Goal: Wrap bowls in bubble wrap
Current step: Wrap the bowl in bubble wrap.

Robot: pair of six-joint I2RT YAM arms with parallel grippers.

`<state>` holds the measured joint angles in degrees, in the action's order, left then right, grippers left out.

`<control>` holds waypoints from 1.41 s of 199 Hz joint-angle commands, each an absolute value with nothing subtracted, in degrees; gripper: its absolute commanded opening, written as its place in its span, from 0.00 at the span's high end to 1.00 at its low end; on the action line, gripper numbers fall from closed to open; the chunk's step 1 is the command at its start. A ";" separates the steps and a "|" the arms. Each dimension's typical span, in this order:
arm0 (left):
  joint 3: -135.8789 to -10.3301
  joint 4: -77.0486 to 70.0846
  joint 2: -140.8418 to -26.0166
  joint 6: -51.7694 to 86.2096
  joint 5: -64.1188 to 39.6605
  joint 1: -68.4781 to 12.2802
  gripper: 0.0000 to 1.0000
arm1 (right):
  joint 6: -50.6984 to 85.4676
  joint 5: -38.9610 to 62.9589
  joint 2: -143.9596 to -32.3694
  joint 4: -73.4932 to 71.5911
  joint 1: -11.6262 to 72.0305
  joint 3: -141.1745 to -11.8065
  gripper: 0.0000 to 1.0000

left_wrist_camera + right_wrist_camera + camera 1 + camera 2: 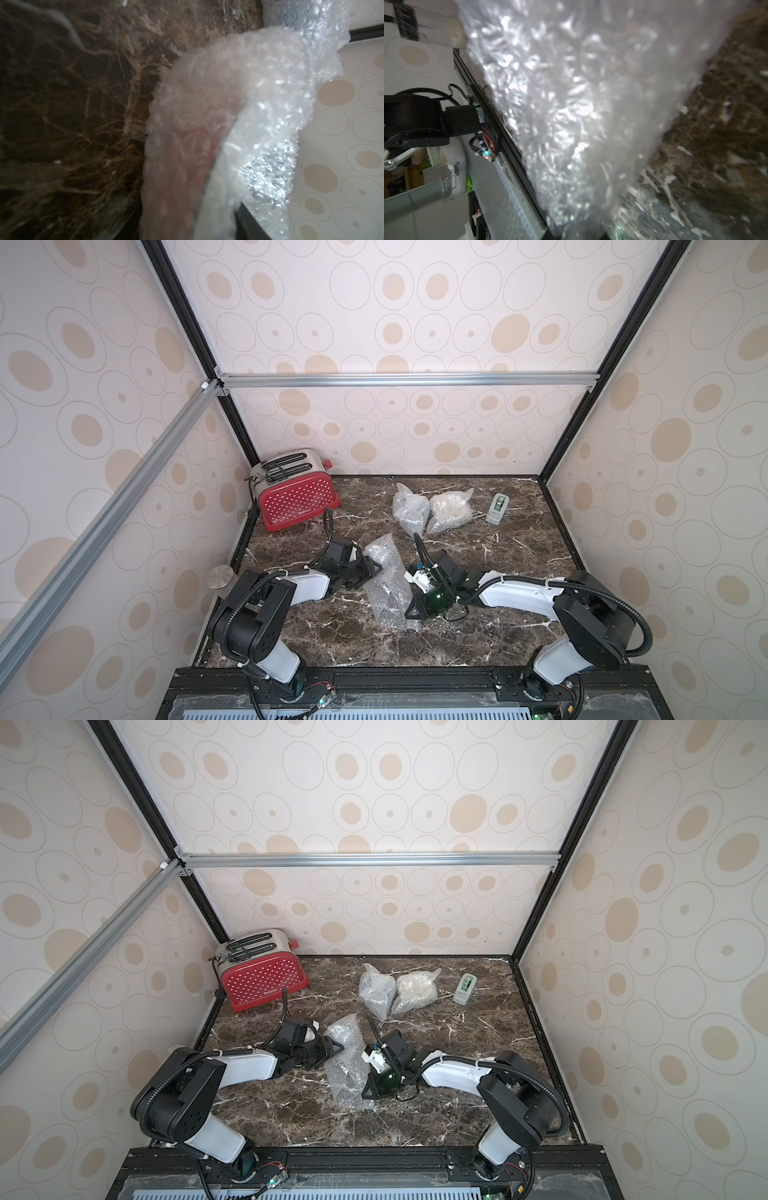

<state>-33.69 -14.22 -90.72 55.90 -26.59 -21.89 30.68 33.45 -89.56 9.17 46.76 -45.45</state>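
At the middle of the desk (pixel 519 572), a crumpled sheet of bubble wrap (pixel 388 585) lies between the left end effector (pixel 372 566) and the right end effector (pixel 412 609).
Each touches an edge of the sheet; whether either is clenched on it, and what the sheet holds, cannot be told. Toward the back wall two wrapped bundles lie touching: a grey bundle (pixel 409 510) and a pale bundle (pixel 451 508) with something whitish showing through. A tape dispenser (pixel 497 509) stands near them, a red toaster (pixel 296 493) in the back left corner.
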 commanded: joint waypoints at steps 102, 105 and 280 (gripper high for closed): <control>-31.37 -11.69 -93.23 55.72 -23.73 -21.62 0.49 | 29.58 34.06 -108.23 8.59 41.12 -78.13 0.90; -31.30 -11.69 -93.16 55.72 -23.79 -21.63 0.49 | 29.67 33.91 -108.76 8.23 41.08 -78.36 0.90; -29.96 -12.76 -90.78 56.82 -24.27 -22.22 0.51 | 31.32 23.39 -133.40 20.21 40.39 -93.22 0.92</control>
<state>-31.81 -19.73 -91.15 57.30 -23.97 -21.82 32.84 31.92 -127.63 13.72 40.07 -93.47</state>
